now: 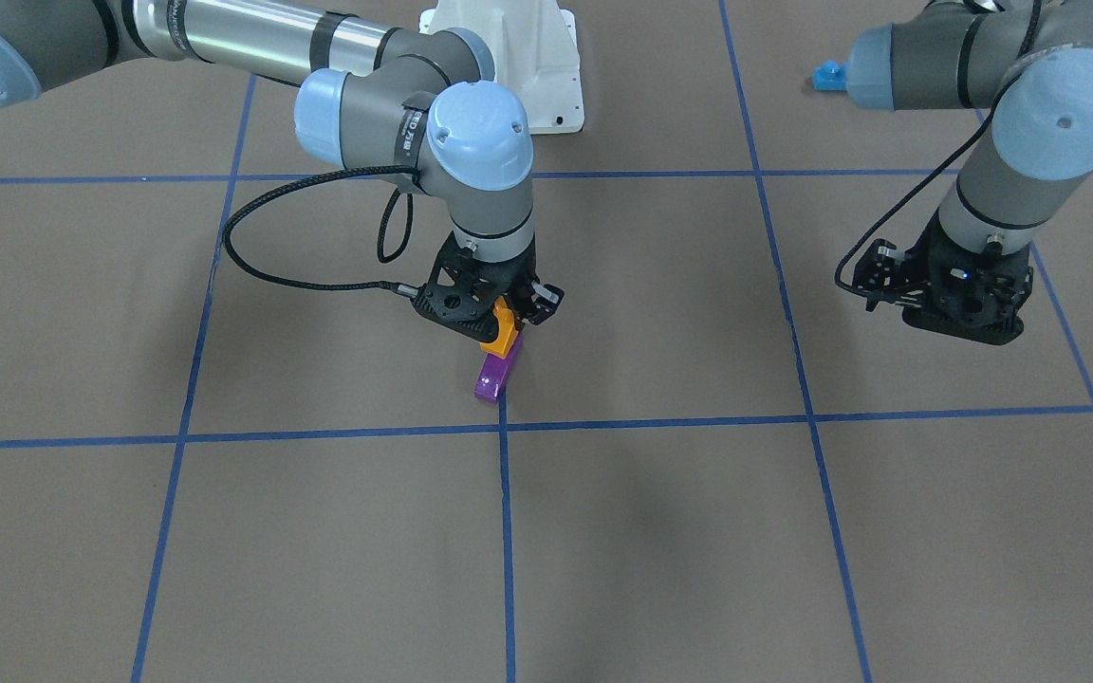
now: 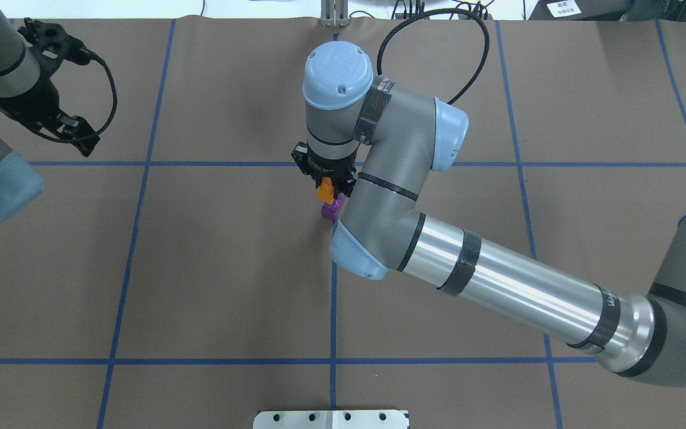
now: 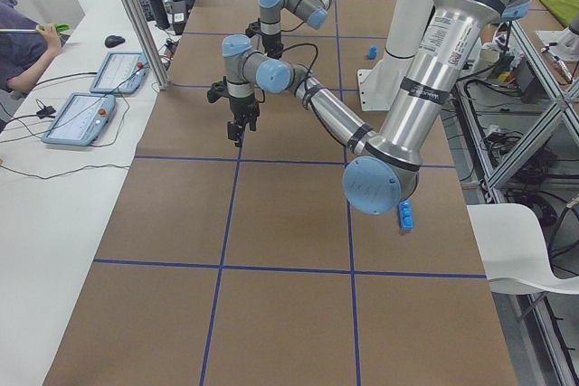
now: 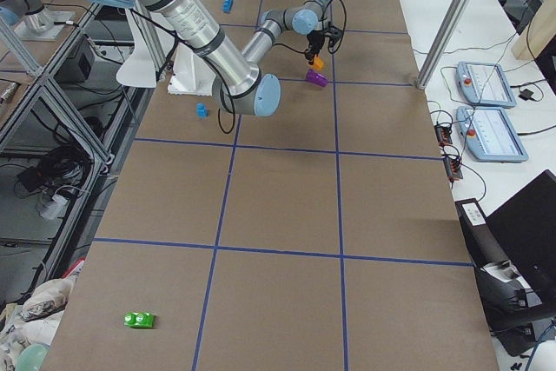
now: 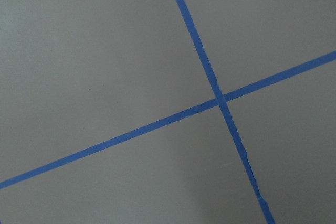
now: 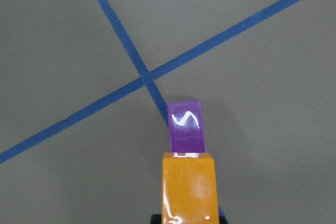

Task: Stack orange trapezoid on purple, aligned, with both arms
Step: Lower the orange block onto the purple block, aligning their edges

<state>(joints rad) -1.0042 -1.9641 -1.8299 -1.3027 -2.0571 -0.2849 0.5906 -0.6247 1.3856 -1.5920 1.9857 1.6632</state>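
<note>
My right gripper (image 1: 509,318) is shut on the orange trapezoid (image 1: 506,330) and holds it low over the table, near the middle. The purple brick (image 1: 496,374) lies on the table by a blue tape crossing, just under and ahead of the orange one. I cannot tell whether they touch. In the right wrist view the orange trapezoid (image 6: 188,187) sits at the bottom, with the purple brick (image 6: 185,125) just beyond it. Both also show in the overhead view, orange (image 2: 324,192) and purple (image 2: 331,210). My left gripper (image 1: 962,318) hovers far off to the side over bare table. Its fingers are open.
A small blue brick (image 1: 828,75) lies behind my left arm. A long blue brick (image 3: 406,215) and a green brick (image 4: 139,320) lie far from the work spot. The white robot base (image 1: 509,57) stands at the table's edge. Blue tape lines (image 5: 220,98) grid the brown table.
</note>
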